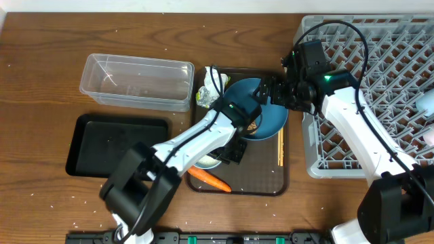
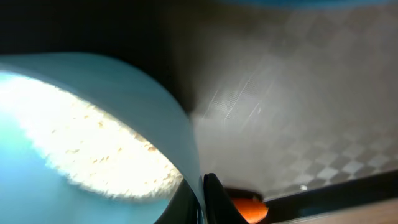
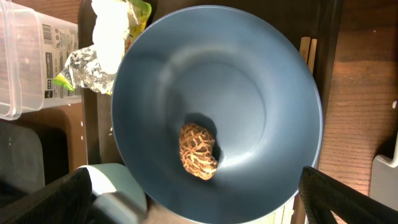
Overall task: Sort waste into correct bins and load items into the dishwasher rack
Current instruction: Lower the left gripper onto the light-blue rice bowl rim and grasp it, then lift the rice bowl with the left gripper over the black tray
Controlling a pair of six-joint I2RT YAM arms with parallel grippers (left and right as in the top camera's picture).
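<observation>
1. Now the dark-blue plate [image 3: 249,93] sits on the brown serving tray [image 1: 258,173], with the brown food lump [image 3: 198,151] lying inside it.
2. The right gripper [image 1: 274,95] hovers over the plate, jaws spread wide, holding nothing.
3. The left gripper [image 1: 232,149] is clamped on the rim of the light-blue bowl [image 2: 124,81], which holds rice grains [image 2: 93,149].
4. Seen from overhead, the wrapper [image 1: 211,88] lies at the plate's 10 o'clock, the carrot [image 1: 209,179] at 7, the clear tub [image 1: 135,81] and black tray [image 1: 115,146] toward 9, and the dishwasher rack [image 1: 380,88] at 3.
</observation>
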